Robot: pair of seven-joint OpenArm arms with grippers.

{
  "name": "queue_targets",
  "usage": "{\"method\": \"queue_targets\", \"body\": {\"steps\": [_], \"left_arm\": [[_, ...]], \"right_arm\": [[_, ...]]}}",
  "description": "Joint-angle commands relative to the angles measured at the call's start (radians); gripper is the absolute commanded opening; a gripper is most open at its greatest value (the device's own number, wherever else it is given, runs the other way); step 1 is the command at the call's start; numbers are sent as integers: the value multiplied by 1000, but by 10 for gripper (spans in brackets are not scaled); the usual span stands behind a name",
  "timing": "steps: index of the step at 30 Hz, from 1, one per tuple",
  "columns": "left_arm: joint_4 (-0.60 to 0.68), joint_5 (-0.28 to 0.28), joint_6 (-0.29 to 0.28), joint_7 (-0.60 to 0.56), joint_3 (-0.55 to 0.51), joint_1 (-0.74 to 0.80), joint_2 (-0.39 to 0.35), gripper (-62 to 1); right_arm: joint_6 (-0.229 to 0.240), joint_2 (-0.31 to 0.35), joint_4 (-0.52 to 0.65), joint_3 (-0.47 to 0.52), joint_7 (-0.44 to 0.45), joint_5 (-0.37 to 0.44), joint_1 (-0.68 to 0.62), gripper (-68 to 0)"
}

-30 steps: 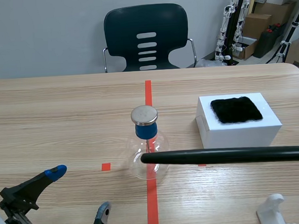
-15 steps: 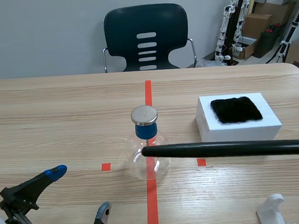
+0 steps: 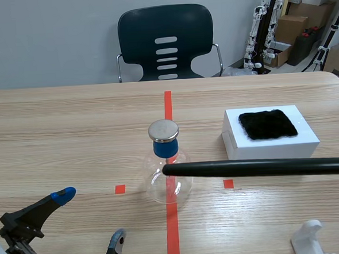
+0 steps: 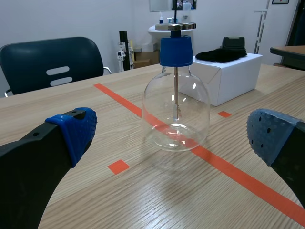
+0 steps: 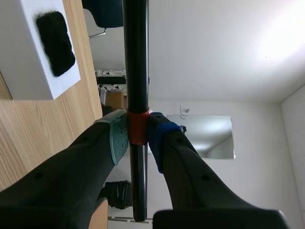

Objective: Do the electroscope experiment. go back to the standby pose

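Wooden table (image 3: 55, 140) fills most of the frame, with a dark chair (image 3: 165, 41) behind it at top centre. White box (image 3: 271, 146) sits right of centre, black cloth (image 3: 268, 124) lying flat on its top. Black rod (image 3: 258, 168) runs level from the right edge to mid-frame. Its tip overlaps the glass flask (image 3: 169, 190) just under the blue stopper (image 3: 165, 148); can't tell if they touch. The flask stands upright on the red tape line at centre, metal disc (image 3: 163, 130) on top. Left gripper (image 3: 90, 217) is low in the bottom left, fingers spread wide with nothing between them, flask ahead of it. Right gripper (image 5: 138, 136) is clamped on the rod at its orange band, pads pressed to both sides. Small white stand (image 3: 307, 239) in the bottom right corner.
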Motion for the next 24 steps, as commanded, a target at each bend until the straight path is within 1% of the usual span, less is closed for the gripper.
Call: {"method": "queue_targets", "body": {"steps": [1, 9, 24], "left_arm": [[14, -4, -2, -18, -3, 3, 0, 14], [14, -4, -2, -18, -3, 3, 0, 14], [14, -4, -2, -18, -3, 3, 0, 14]], "right_arm": [[-14, 2, 23, 5, -3, 18, -2, -664], [-14, 2, 23, 5, -18, 18, -2, -664], [-14, 2, 23, 5, -18, 18, -2, -665]]}}
